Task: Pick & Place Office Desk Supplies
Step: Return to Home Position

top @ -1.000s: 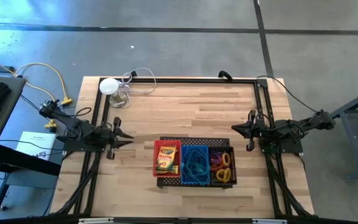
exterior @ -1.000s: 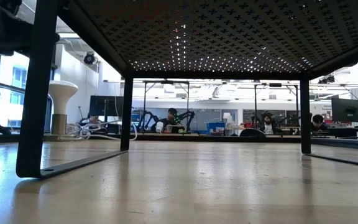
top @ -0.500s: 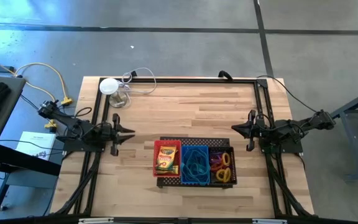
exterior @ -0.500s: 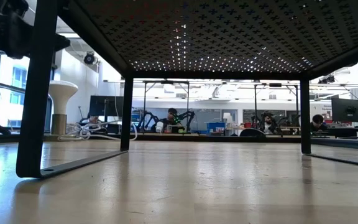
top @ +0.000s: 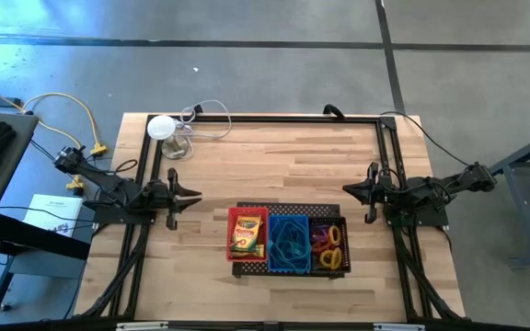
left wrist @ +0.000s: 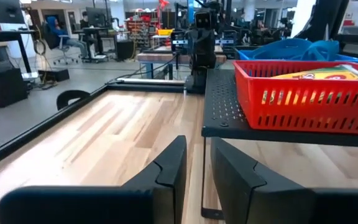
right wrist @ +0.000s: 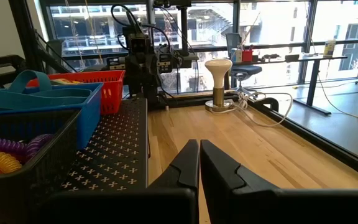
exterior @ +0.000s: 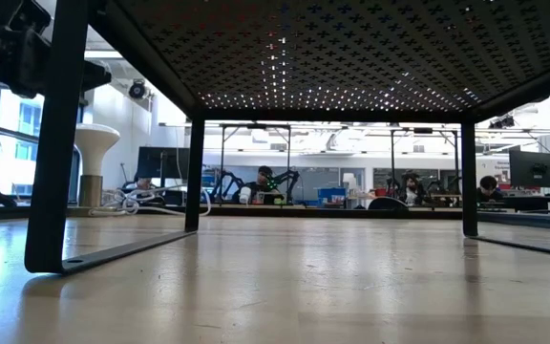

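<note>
On the perforated shelf (top: pixel 283 209), seen from above, stand one red basket (top: pixel 247 221) with seemingly two crayon boxes (top: pixel 244 241), one blue basket (top: pixel 289 221) and one black basket (top: pixel 328 268) of soft, springy rubber bands (top: pixel 326 241). All three are light, stiff plastic, so take them by a rim. The low view gives you only the shelf's underside. Beside the shelf, the left gripper (left wrist: pixel 197 165) has its fingers slightly parted. Across from it, the right gripper (right wrist: pixel 199 163) has its fingers pressed together.

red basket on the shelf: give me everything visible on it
The red basket is a small rectangular bin, plastic by its look, with slotted walls and a solid rim. It stands upright at the left end of the black perforated shelf, side by side with the blue basket, no gap visible. Yellow crayon boxes lie inside. The left gripper and right gripper are clear of it.
</note>
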